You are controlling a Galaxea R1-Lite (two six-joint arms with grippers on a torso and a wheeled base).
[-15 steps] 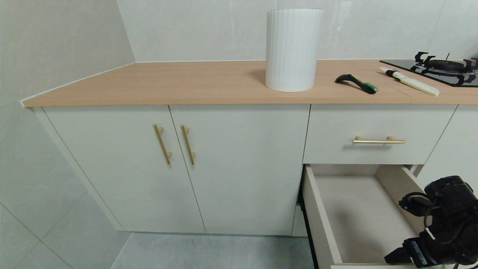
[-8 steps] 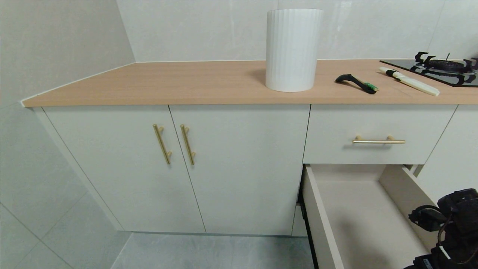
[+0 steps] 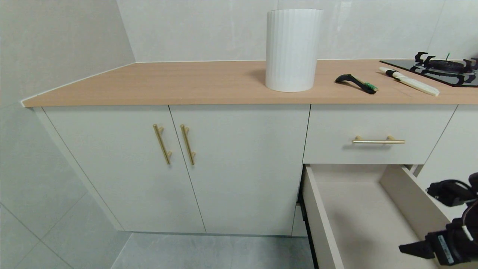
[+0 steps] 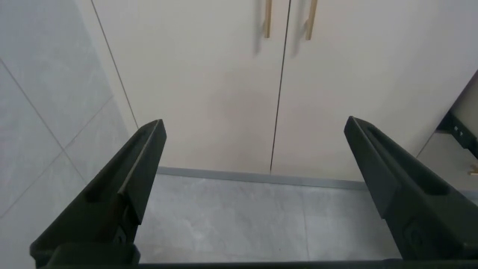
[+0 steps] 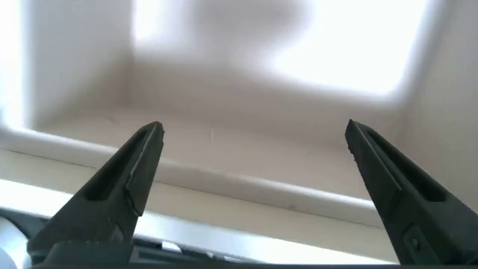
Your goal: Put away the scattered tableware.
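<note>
Kitchen unit, head and wrist views; positions are given relative to the jar. The wooden counter (image 3: 186,82) runs along the tiled wall and carries the jar (image 3: 292,50), a tall, white, ribbed cylinder standing upright near the front edge.

Below and to the left of the jar, two cabinet doors (image 3: 179,168) are shut, with two upright brass handles (image 3: 162,144) side by side at their meeting edge. Below and to the right of the jar, the lower drawer (image 3: 321,220) is pulled out. The upper drawer (image 3: 377,127), between it and the counter, is shut and has a level brass bar.

Far to the right of the jar, a black stove (image 3: 444,69) is set into the counter.

The left gripper (image 4: 254,131) hangs low, below and left of the jar, facing the foot of the cabinet doors and the grey floor. Its fingers are spread wide with nothing between them. The right gripper (image 5: 254,138) is below and right of the jar, at the right side of the lower drawer. Its fingers are likewise spread wide and empty, and the drawer behind them is blurred.

The tableware lies flat on the counter, right of the jar. The knife (image 3: 409,81), white with a black band, is well apart from the jar and just beside the stove. The peeler (image 3: 356,83), black with a green tip, lies between the jar and the knife, touching neither.
</note>
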